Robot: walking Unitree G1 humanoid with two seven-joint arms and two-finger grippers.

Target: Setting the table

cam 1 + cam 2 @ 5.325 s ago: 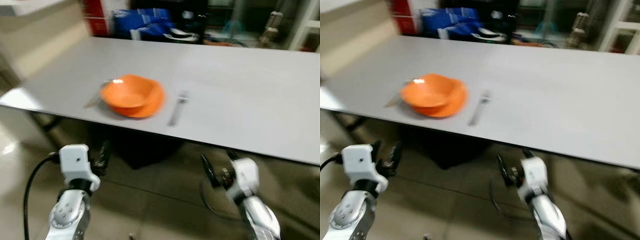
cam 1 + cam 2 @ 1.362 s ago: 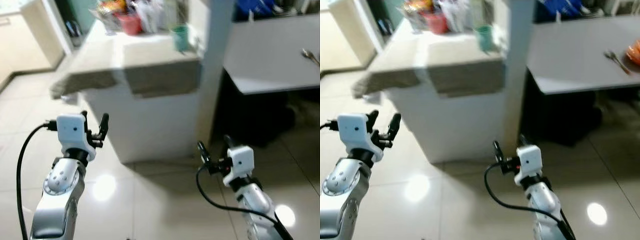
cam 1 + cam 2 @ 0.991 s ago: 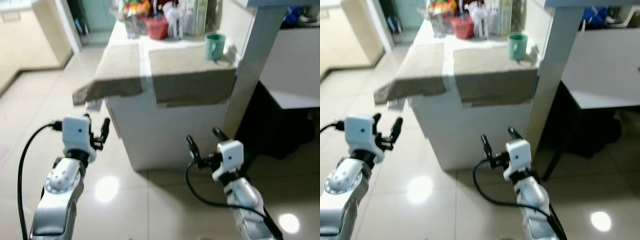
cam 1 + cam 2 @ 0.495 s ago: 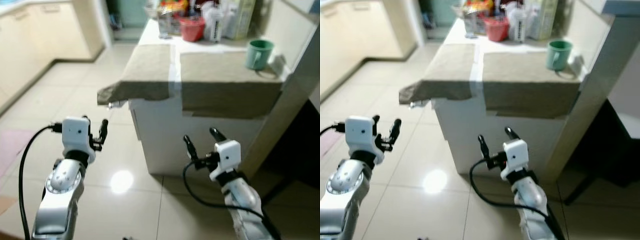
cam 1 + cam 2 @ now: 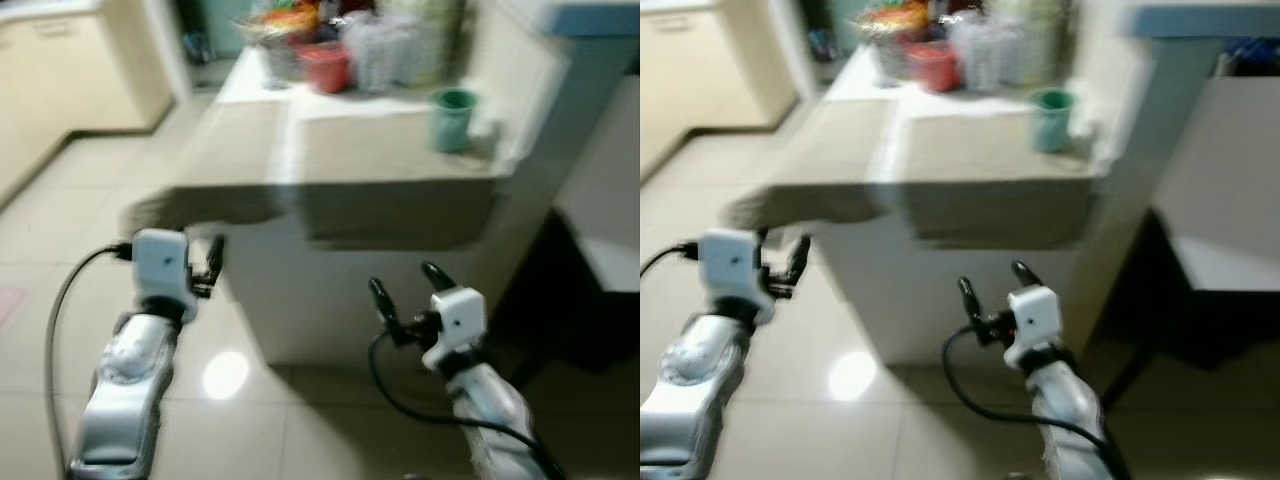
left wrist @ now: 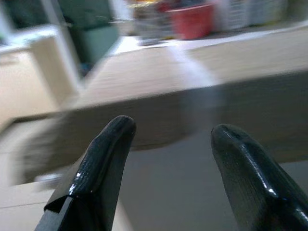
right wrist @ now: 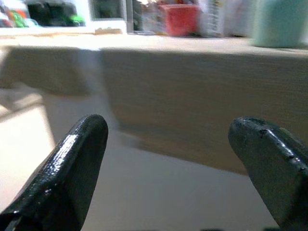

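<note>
cup (image 5: 455, 119) on counter (image 5: 390, 170), containers (image 5: 322, 60) behind

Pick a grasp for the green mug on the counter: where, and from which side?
Probably the green mug by its body, coming from the counter's open front edge. It stands upright with clutter behind it; blur hides any handle. Right gripper is open and nearer.

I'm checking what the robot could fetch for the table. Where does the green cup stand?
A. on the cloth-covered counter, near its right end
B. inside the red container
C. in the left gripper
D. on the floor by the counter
A: the green cup stands upright on the cloth-covered counter, near its right end, apart from both open, empty grippers.
</note>
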